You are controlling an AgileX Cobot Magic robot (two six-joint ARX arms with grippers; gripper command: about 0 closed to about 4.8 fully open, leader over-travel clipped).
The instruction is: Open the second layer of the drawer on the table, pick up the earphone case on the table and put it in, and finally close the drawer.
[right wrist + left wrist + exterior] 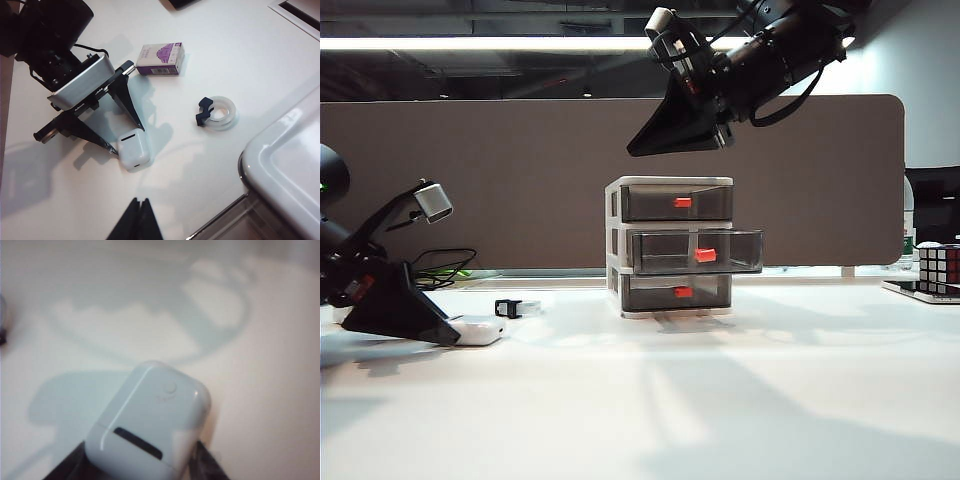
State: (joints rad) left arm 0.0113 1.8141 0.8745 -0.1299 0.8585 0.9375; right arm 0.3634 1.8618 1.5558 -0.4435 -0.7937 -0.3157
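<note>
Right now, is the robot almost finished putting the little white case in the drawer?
Not yet. Done: the second layer of the drawer is pulled out. In hand: the left gripper is down on the table with its jaws closed on the earphone case, not lifted. The right gripper hangs shut above the drawer unit. Left: lift the case, drop it in, push the drawer shut.
</note>
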